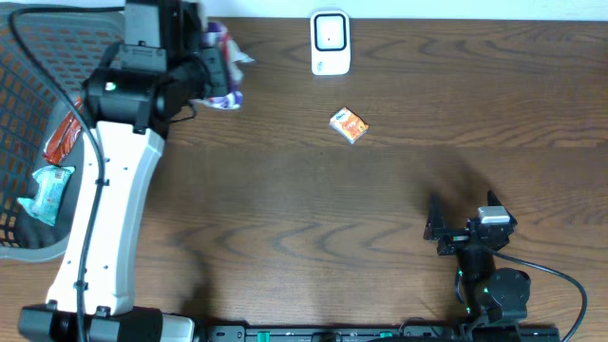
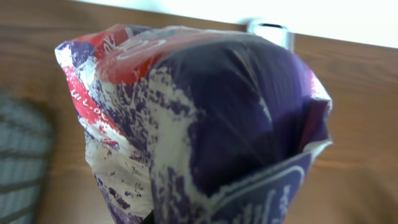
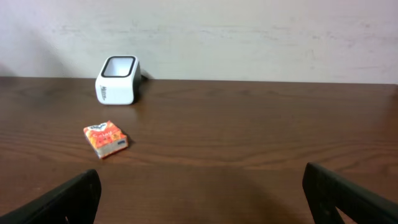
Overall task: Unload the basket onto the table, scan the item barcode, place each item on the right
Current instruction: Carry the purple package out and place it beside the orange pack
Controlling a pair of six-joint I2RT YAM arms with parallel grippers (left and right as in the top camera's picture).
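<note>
Our left claw (image 1: 213, 76) is clamped on the purple-and-white packet (image 1: 228, 68) above the table's (image 1: 380, 209) back edge, left of the scanner (image 1: 331, 43), our right claw (image 1: 434, 228) stands apart, and we judge the packet light, soft and slippery, best pinched at a sealed end.

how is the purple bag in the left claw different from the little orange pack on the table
The purple bag is gripped in the left claw; the orange pack lies loose on the table, untouched. The bag is crinkled purple, red and white film; the pack is a neat orange block. The bag looks the larger. Both are near the white scanner.
</note>
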